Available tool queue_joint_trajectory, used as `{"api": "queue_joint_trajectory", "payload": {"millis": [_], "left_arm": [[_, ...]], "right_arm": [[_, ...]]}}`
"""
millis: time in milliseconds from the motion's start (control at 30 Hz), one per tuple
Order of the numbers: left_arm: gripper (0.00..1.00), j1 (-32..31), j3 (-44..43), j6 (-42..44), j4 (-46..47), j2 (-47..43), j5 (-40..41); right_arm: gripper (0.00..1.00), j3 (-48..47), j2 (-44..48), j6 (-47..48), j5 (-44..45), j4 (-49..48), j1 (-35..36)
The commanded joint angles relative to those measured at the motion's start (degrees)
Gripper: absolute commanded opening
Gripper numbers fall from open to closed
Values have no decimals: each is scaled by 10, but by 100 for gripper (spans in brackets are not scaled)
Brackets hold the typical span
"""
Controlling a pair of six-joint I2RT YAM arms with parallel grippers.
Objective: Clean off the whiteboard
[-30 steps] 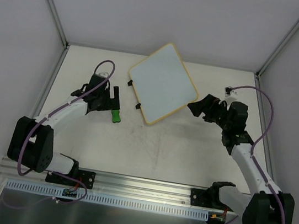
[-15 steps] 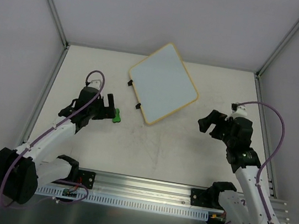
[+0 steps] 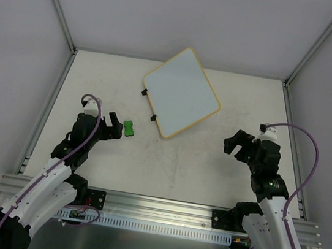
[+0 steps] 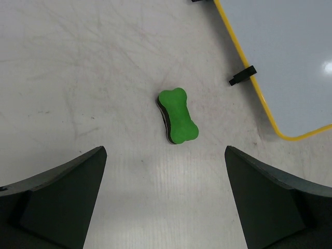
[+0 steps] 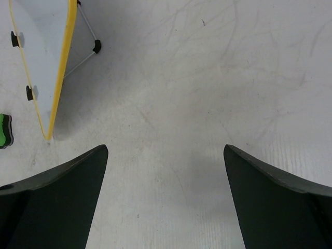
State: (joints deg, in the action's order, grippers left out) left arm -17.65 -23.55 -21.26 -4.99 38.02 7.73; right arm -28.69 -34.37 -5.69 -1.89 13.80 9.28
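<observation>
The whiteboard [image 3: 181, 94] lies tilted at the back middle of the table, white and blank with a yellow frame and two black clips on its left edge. It also shows in the left wrist view [image 4: 290, 57] and the right wrist view [image 5: 44, 46]. The green bone-shaped eraser [image 3: 129, 128] lies on the table left of the board, loose; it also shows in the left wrist view [image 4: 178, 115]. My left gripper [image 3: 115, 126] is open and empty, just left of the eraser. My right gripper [image 3: 235, 145] is open and empty, right of the board.
Metal posts and grey walls bound the table on the left, right and back. A slotted aluminium rail [image 3: 153, 212] runs along the near edge between the arm bases. The board stands on a thin wire foot [image 5: 88, 44].
Both arms have pulled back toward their bases. The left gripper let go of the eraser, which now lies on the table. The right gripper has drawn away from the board's right edge.
</observation>
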Motion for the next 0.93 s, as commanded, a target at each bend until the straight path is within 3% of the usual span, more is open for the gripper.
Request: {"api": "queue_joint_trajectory", "payload": {"millis": [0,333,900], "left_arm": [[99,-3,7,11,37,-8,44],[99,-3,-5,9,38,33,48],[99,-3,-4,11,39,30,48]], "right_arm": [[99,20,11,-3,15,-14,-1],[99,63,60,-3,51,-35,-1],[99,57,49,-5,38,-38,-1]]}}
